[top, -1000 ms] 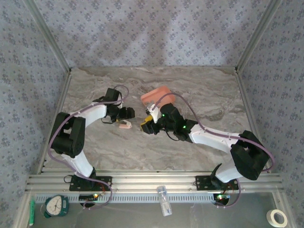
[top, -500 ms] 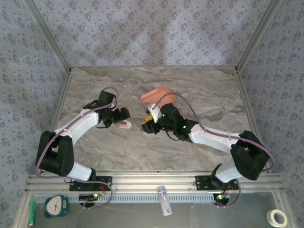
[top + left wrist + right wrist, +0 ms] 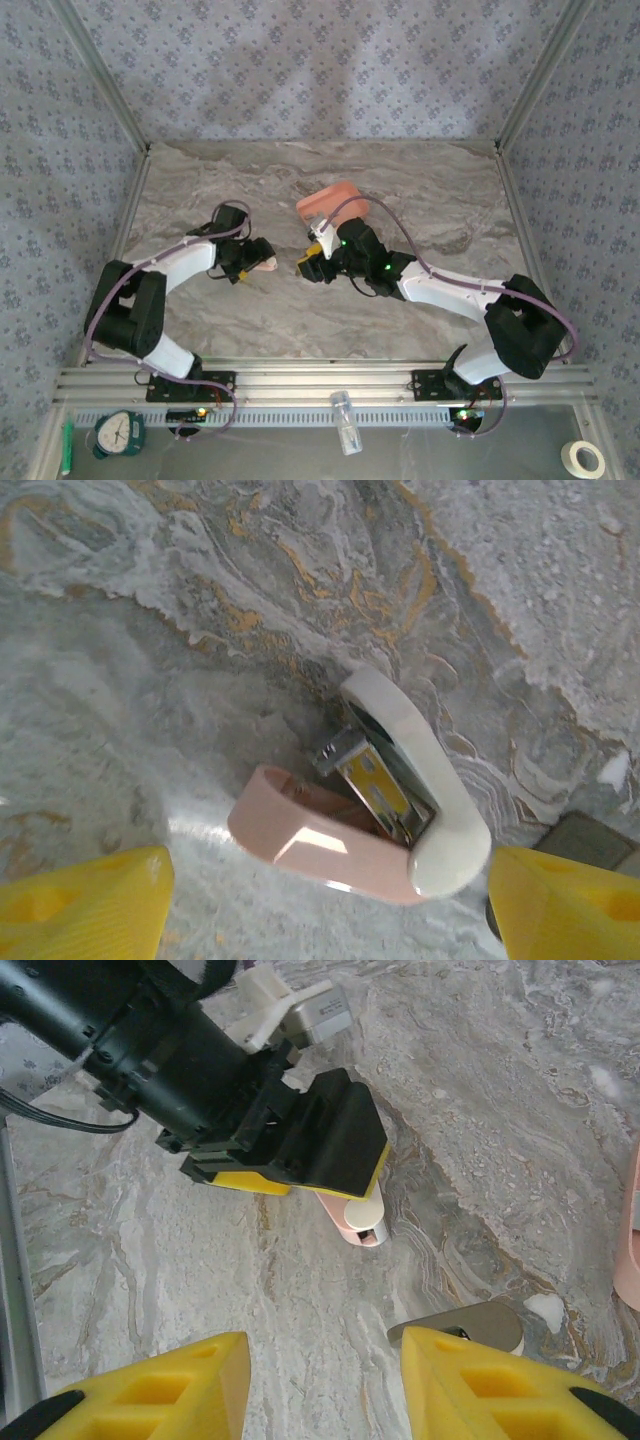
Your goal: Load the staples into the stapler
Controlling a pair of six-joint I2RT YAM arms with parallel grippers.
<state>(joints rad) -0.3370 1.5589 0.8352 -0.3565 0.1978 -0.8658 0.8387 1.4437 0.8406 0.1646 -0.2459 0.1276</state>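
Half done at most: stapler [image 3: 330,840] lies open on the table [image 3: 150,710]; left hand [image 3: 325,908] straddles it, parted; right hand [image 3: 325,1390] gapes nearby; loading pending.

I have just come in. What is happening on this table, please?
Two robot arms are working over a marble table. The left hand hangs just above a small pink and white stapler, with its fingers open on either side and not gripping it. The stapler lies with its two arms spread apart, so the metal channel shows. I cannot tell whether staples are inside. The right hand hovers close by, open and empty, and a salmon-pink tray sits just beyond it.
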